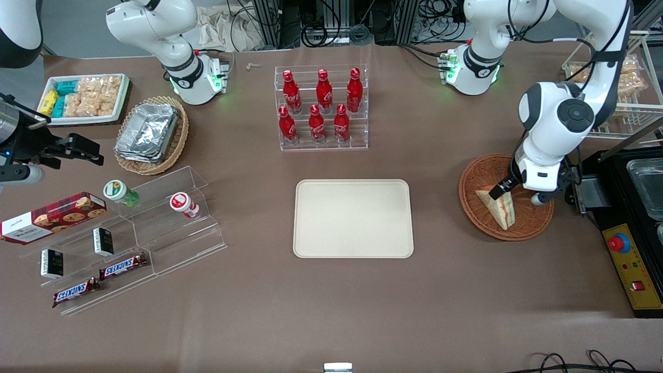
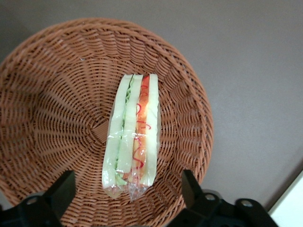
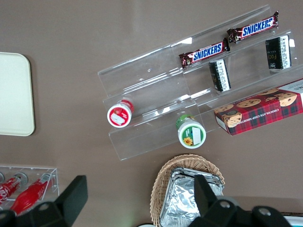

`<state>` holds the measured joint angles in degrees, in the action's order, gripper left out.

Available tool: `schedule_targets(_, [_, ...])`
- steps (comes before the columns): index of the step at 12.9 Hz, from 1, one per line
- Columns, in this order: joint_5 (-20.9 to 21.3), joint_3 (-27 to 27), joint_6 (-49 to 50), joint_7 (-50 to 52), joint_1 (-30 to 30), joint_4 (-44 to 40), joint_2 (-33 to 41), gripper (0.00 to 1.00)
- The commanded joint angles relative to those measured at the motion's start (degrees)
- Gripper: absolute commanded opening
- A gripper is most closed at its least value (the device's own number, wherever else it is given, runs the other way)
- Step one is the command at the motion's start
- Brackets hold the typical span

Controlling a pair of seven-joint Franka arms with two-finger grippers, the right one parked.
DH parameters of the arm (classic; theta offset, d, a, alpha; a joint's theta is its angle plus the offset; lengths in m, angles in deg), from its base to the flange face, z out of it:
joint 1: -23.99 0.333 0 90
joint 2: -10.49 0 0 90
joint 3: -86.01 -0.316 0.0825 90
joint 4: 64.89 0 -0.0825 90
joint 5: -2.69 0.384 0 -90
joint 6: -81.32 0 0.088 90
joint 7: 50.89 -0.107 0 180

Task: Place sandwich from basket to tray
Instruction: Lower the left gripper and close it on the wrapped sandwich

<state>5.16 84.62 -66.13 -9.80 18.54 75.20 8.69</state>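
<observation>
Six red bottles (image 1: 321,106) in a rack (image 1: 321,142) — two Snickers bars (image 1: 98,280).

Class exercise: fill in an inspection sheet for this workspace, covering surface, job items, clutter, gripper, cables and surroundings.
Surface: brown table, nothing spilled.
Job items: sandwich lies wrapped in the basket; tray bare, toward the table's middle.
Clutter: cola bottles in a rack, foil containers, snack tray, Snickers bars, cookie box.
Gripper: gripper open, still well above the sandwich, fingers not yet down beside it.
Cables: bundles by the arm bases.
Surroundings: control box with red button.
</observation>
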Motion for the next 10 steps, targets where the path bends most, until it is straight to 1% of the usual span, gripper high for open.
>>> schedule_targets(1, [1.0,0.1,-10.4,1.0,0.0,4.8,-2.6,1.00])
schedule_targets(4, [1.1,0.0,-15.0,0.8,0.1,4.9,-6.2,1.00])
schedule_targets(6, [1.0,0.0,-15.7,-0.4,0.4,4.5,-7.8,1.00])
schedule_targets(7, [1.0,-0.1,-15.8,-0.5,0.4,4.4,-8.0,0.98])
schedule_targets(8, [1.0,-0.1,-15.8,-0.6,0.4,4.4,-8.0,0.57])
schedule_targets(9, [1.0,-0.1,-15.8,-0.7,0.2,4.3,-8.0,0.12])
schedule_targets(10, [1.0,-0.1,-15.8,-0.8,0.2,4.2,-8.0,0.00])
